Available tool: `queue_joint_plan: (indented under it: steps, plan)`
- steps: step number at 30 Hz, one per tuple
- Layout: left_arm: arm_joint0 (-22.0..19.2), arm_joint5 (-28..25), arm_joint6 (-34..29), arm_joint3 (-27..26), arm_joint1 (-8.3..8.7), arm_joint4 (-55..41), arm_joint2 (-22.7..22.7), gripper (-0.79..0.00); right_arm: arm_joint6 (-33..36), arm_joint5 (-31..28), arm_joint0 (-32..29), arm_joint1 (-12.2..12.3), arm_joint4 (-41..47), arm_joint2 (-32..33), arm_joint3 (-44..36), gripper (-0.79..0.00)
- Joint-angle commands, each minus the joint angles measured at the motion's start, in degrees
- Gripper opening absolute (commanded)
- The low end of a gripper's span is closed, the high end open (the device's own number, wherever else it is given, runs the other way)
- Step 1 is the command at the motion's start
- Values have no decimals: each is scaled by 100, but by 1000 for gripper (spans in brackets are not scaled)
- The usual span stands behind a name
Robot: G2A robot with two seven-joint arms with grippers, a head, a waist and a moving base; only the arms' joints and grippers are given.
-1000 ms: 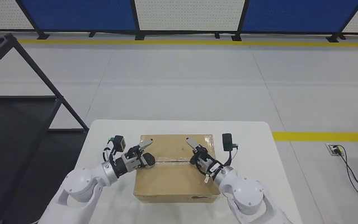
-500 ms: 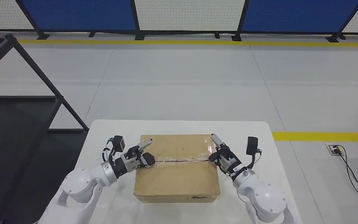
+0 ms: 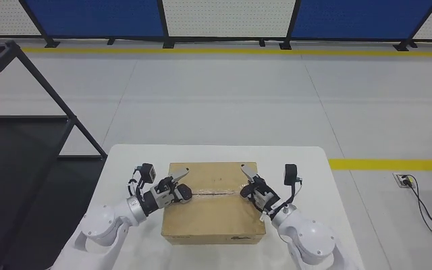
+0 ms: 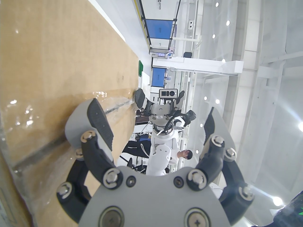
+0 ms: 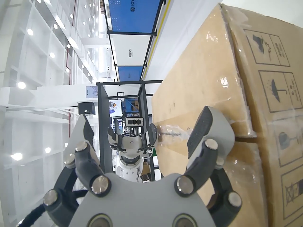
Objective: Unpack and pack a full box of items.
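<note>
A shut cardboard box (image 3: 212,209) stands mid-table, with clear tape (image 3: 214,194) along its top seam. My left gripper (image 3: 181,186) is open at the seam's left end; in the left wrist view (image 4: 153,112) one pad (image 4: 100,121) rests on the box top (image 4: 47,48) beside the tape (image 4: 113,106). My right gripper (image 3: 251,181) is open at the seam's right part, near the box's right edge. In the right wrist view (image 5: 144,116) one finger (image 5: 206,128) lies on the box (image 5: 201,83) by the crinkled tape (image 5: 172,131). Neither gripper holds anything.
The white table (image 3: 135,162) has bare strips left, right and behind the box. A black metal rack (image 3: 34,135) stands off the table's left side. Printed handling symbols (image 5: 272,48) mark the box's right face.
My right gripper swung out to the box's right edge and has come back left along the seam. My left gripper has edged slightly right along the seam.
</note>
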Motion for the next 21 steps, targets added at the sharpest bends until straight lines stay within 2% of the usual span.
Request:
queue_joint_plan:
  steps: [1,7,12,17,21]
  plan:
    - [-27,12,5,77,-4,19,20,0,-16,15,-52,8,-17,51,-26,0]
    - [61,-71,2,176,22,-32,-165,0,-121,28,-320,39,-16,284,-239,0]
    - [303,-250,32,-19,62,-169,-470,0,-83,-3,-375,45,-37,300,-438,0]
    - [667,-547,128,-252,105,-487,-933,0,86,-8,-127,10,-115,-22,-501,0]
    - [1166,-1039,250,-532,137,-829,-1453,0,6,124,374,-90,16,-453,-246,0]
